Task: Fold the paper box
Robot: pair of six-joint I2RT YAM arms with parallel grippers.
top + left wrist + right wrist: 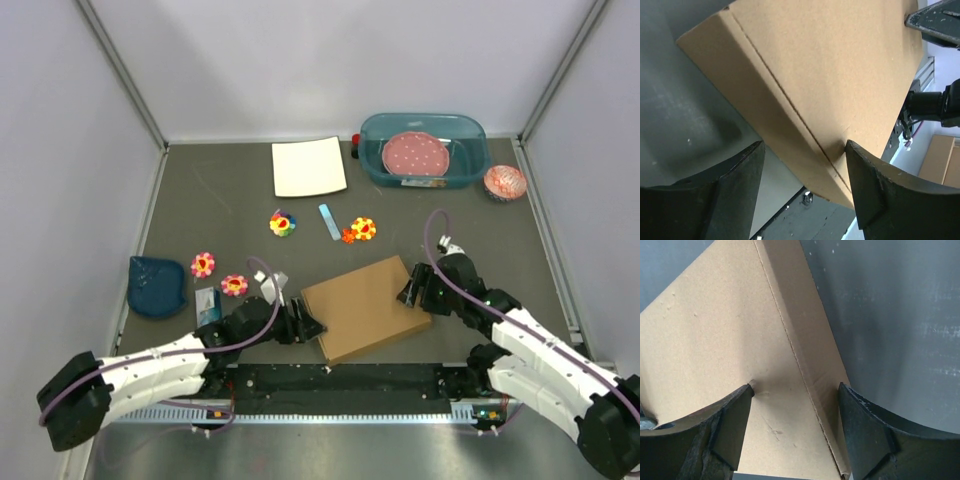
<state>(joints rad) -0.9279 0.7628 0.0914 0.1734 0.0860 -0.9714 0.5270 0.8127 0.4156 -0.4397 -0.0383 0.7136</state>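
The paper box (365, 305) is plain brown cardboard, closed into a shallow box, lying at the near middle of the table. My left gripper (308, 326) is open at its near left corner. In the left wrist view the box (830, 65) has its edge between the jaws; the right finger (875, 190) touches its top face and the left finger (735, 185) stands off over the table. My right gripper (415, 290) is open at the box's right edge. In the right wrist view the left fingertip (735, 415) presses the top panel (715, 340) and the right finger (870, 430) stands beside the side wall.
A white square sheet (309, 166) and a teal tub (470, 150) holding a pink plate stand at the back. A paper cup liner (505, 182) is at the back right. Flower toys (283, 223), a blue strip (329, 221) and a dark blue dish (156, 285) lie around.
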